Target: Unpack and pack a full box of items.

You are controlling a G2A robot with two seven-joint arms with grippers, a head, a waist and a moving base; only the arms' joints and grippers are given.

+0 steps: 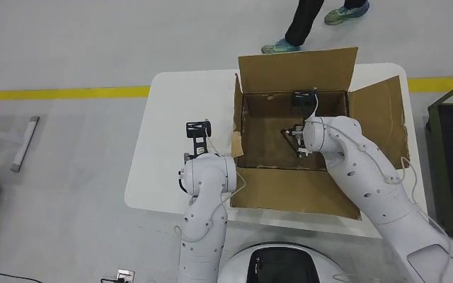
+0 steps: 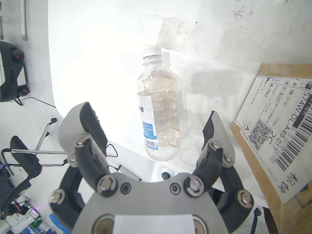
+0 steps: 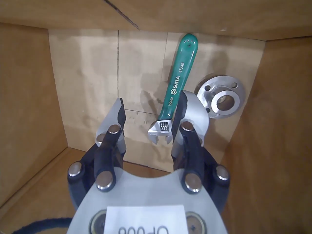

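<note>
Right gripper [image 1: 291, 134], top view: low inside the open box [image 1: 297, 71], its arm bent over the near flap. The left gripper [image 1: 199, 130] hangs over the table [image 1: 170, 106] alongside.

Left wrist view: fingers spread, with a clear bottle [image 2: 159, 113] lying on the table beyond them (unpacked, I judge).

Right wrist view: fingers apart and empty above a green-handled wrench [image 3: 179, 79] and a metal flange [image 3: 221, 99] on the box floor, probably next out.

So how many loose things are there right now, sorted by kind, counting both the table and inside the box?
Bottle: 1, on the table
Wrench: 1, in the box
Flange: 1, in the box
Total: 3
</note>
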